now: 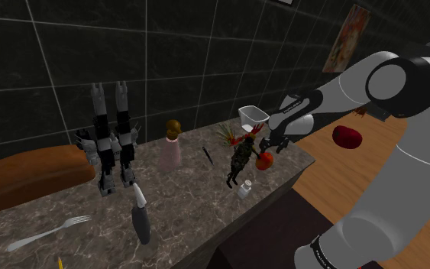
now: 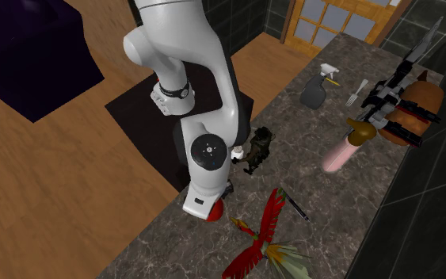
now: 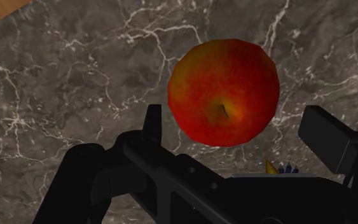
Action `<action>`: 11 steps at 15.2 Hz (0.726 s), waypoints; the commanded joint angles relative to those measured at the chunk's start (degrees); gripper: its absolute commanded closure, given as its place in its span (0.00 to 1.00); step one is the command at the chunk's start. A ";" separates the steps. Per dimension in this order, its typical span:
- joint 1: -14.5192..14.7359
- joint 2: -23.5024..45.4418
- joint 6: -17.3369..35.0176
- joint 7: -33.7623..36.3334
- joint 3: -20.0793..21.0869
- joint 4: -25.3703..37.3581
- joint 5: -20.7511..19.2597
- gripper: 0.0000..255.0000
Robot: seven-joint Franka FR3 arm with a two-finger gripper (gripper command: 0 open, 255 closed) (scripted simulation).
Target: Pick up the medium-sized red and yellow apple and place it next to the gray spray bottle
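Gripper (image 3: 234,116) fingers apart flanking apple (image 3: 224,89), near marble counter (image 3: 75,76) edge

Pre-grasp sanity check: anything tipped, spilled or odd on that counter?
Nothing looks spilled or broken. One flag: a small white bottle sits close to the edge of the counter, beside the dark figurine. The apple rests whole between the sides of the open pincer, not yet gripped.

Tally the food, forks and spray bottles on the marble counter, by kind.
Food: 2, the apple and the bread loaf
Forks: 1, the fork
Spray bottles: 1, the gray spray bottle
Total: 4
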 commanded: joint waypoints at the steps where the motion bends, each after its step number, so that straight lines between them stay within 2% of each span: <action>1: 0.00 0.00 0.01 0.00 0.00 0.00 0.00 1.00; 11: 0.14 -0.75 -0.73 0.29 -0.20 0.02 -0.46 1.00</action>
